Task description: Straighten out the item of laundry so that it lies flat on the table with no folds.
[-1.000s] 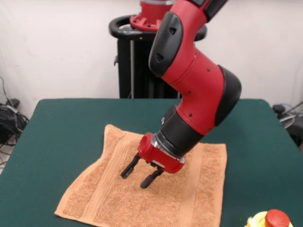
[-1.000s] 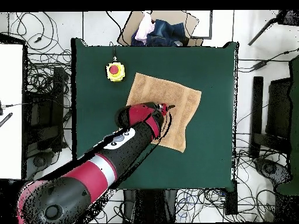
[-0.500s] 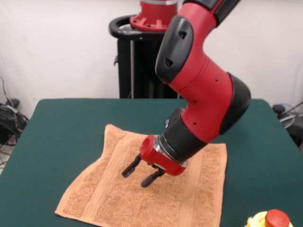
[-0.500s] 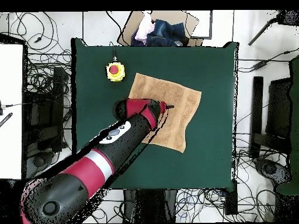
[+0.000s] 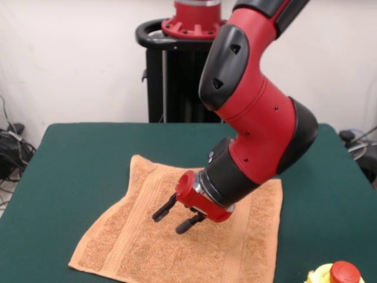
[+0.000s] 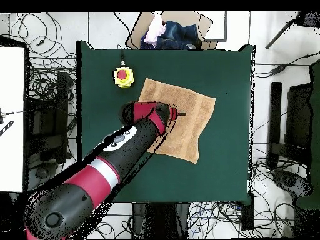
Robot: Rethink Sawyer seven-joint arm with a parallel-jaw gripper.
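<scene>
1. Directly beneath the gripper [image 5: 172, 219], the towel [image 5: 147, 247] lies spread on the green surface [image 5: 76, 159], turned slightly so its sides run roughly along the surface's edges.
2. The gripper hangs over the towel with fingers parted, holding nothing.
3. Its band stripes run on either side of the gripper.

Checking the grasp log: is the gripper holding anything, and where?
Nothing: the open gripper hangs above the flat orange-tan terry towel, its fingers empty.

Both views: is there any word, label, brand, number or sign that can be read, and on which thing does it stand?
None can be read: the towel, the green table, the arm and its gripper, and the yellow box with the red button show no legible text.
</scene>
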